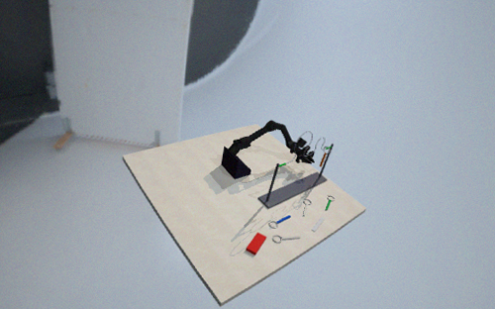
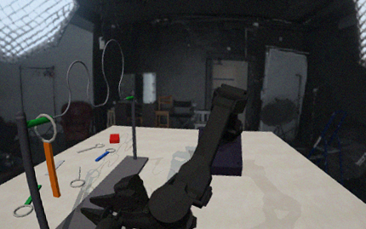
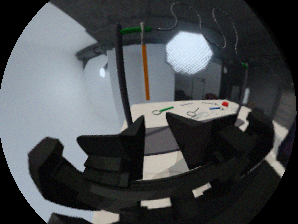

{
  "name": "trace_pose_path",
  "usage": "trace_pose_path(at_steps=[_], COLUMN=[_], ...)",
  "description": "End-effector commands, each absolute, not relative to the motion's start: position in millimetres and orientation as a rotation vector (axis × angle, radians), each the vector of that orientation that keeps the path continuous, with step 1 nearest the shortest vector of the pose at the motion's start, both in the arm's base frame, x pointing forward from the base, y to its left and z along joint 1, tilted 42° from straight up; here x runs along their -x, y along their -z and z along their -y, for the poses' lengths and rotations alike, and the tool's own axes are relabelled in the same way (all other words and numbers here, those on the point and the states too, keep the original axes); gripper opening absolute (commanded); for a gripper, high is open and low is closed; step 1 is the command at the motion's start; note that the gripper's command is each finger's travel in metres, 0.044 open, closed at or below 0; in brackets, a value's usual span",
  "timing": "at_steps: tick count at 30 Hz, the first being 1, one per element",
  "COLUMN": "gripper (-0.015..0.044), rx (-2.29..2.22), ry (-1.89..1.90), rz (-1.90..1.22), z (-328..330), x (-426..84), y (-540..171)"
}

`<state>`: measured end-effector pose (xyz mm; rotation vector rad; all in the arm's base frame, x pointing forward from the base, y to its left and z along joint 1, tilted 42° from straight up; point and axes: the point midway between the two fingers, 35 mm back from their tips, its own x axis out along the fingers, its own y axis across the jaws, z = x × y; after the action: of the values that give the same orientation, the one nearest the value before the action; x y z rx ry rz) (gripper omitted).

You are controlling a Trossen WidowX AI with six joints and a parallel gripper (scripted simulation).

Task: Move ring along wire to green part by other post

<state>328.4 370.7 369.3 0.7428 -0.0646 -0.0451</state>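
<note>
The ring (image 2: 55,126) hangs on the green part (image 2: 33,122) (image 3: 131,30) of the wire beside the near post (image 2: 35,187) (image 3: 122,75) in the exterior view, with the wire through it. Its orange handle (image 1: 323,160) (image 2: 52,169) (image 3: 146,72) hangs straight down. The other green part (image 1: 282,165) (image 2: 130,97) (image 3: 244,64) is at the far post (image 2: 134,129). My gripper (image 2: 87,204) (image 3: 154,116) is partly open and empty. It is low on the robot's side of the stand, apart from the handle, with its fingers pointing toward the stand.
The thin grey wire (image 2: 75,62) rises in two tall loops between the posts. The stand's dark base (image 1: 301,188) (image 2: 130,165) lies on the table. Beyond it lie a red block (image 1: 256,243) (image 2: 114,138), a blue-handled ring, a green-handled ring and grey-handled rings.
</note>
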Motion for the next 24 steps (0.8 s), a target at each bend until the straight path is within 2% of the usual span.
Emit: trace_pose_path(at_steps=[1,24], gripper=[0.016,0.016], rx=[-0.769,-0.769], ry=[0.042,0.041], rz=[0.072,0.075], z=[-351.6,-352.1], x=[-347.4,-375.4], y=[-391.5,-395.9])
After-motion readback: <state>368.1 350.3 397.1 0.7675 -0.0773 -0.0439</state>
